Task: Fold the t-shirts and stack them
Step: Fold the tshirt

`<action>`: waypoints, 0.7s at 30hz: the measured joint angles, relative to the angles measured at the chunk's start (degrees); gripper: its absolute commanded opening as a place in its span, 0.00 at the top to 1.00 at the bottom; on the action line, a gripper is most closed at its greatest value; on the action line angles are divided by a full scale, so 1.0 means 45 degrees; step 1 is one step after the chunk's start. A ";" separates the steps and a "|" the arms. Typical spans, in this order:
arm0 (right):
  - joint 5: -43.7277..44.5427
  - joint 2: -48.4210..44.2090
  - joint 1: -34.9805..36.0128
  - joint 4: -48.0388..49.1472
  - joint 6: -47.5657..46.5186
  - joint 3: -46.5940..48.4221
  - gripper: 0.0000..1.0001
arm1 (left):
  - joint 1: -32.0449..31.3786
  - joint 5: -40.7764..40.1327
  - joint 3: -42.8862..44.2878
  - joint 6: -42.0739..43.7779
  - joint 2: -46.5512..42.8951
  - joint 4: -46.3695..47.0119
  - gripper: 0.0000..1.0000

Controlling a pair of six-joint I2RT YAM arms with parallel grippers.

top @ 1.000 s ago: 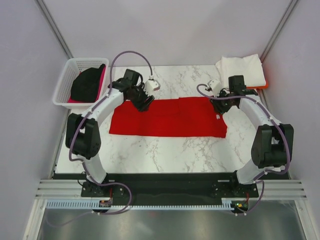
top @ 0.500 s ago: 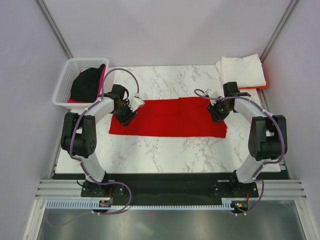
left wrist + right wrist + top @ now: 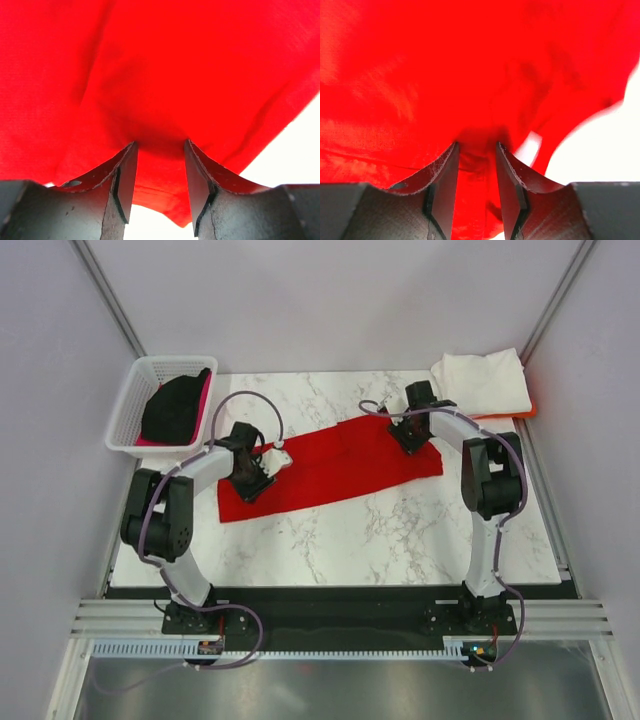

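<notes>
Up in the upper left of the top view, a white lattice basket [image 3: 128, 410] holds a black t-shirt [image 3: 175, 408], with a strip of a pink t-shirt [image 3: 206, 392] showing along its right side. Just right of it and lower, the left gripper [image 3: 252, 480] is down on the left end of the red t-shirt [image 3: 340, 465]. In the left wrist view its fingers [image 3: 125, 175] are part open, pressed down on the red cloth. The shirt lies as a long band across the middle of the marble table [image 3: 330, 540], slanting from lower left up to the right. At its upper right end the right gripper [image 3: 408, 437] presses on the cloth, the jaws part open in the right wrist view. In the upper right corner a folded white t-shirt [image 3: 485, 378] rests on an orange t-shirt [image 3: 526, 410].
</notes>
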 measured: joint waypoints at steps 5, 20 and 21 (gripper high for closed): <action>0.0588 0.2225 0.0092 0.0058 0.0000 0.3376 0.56 | -0.1035 -0.0238 -0.1151 -0.0019 -0.1093 -0.0675 0.50; 0.1637 0.3827 0.0525 0.0607 0.0709 0.6756 0.52 | -0.3347 -0.0933 -0.0107 -0.0233 -0.3191 -0.2521 0.53; 0.1501 0.3390 0.0544 0.0733 0.1078 0.6261 0.52 | -0.3347 -0.0991 -0.0097 -0.0087 -0.3162 -0.2302 0.54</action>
